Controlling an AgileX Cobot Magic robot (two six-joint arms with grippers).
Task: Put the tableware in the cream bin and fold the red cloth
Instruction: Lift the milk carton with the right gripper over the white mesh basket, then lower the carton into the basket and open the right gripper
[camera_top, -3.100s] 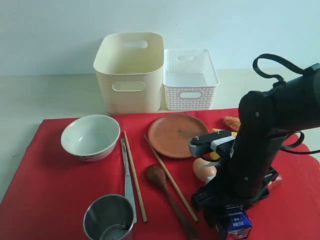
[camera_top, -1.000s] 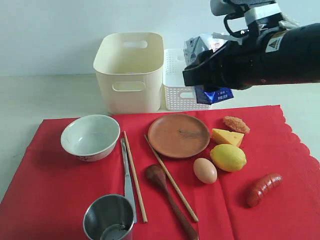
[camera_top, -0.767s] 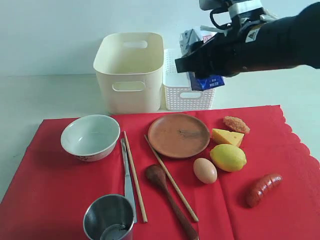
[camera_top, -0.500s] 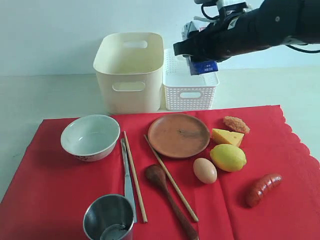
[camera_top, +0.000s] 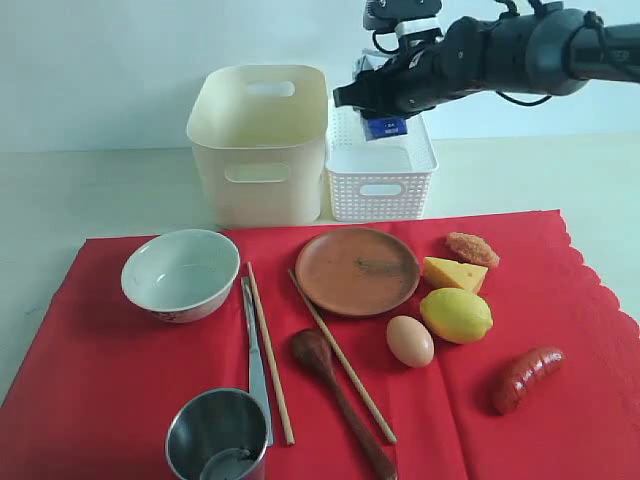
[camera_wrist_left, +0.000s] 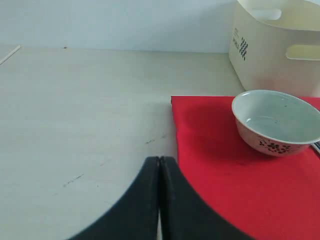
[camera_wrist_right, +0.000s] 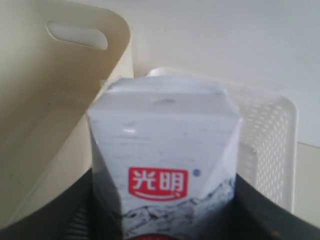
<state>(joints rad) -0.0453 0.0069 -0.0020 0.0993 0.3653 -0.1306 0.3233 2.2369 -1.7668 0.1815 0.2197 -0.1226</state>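
I see the cream bin (camera_top: 258, 172) standing upright just beside my right gripper (camera_top: 383, 108), on its left. Down and well away from those jaws, the red cloth (camera_top: 110, 370) lies flat, bearing the white bowl (camera_top: 180, 272), brown plate (camera_top: 357, 270), steel cup (camera_top: 218, 432), knife (camera_top: 255, 360), two chopsticks (camera_top: 268, 350) lying apart and the dark spoon (camera_top: 335, 395). The bowl sits ahead of my left gripper (camera_wrist_left: 160, 161), off to its right.

Milk carton (camera_wrist_right: 162, 165), white and grey front: a red badge near the bottom carries two white Chinese characters, 光明. Cream bin (camera_wrist_left: 270, 65): a small dark dotted mark sits on its side wall, too small to read as words.
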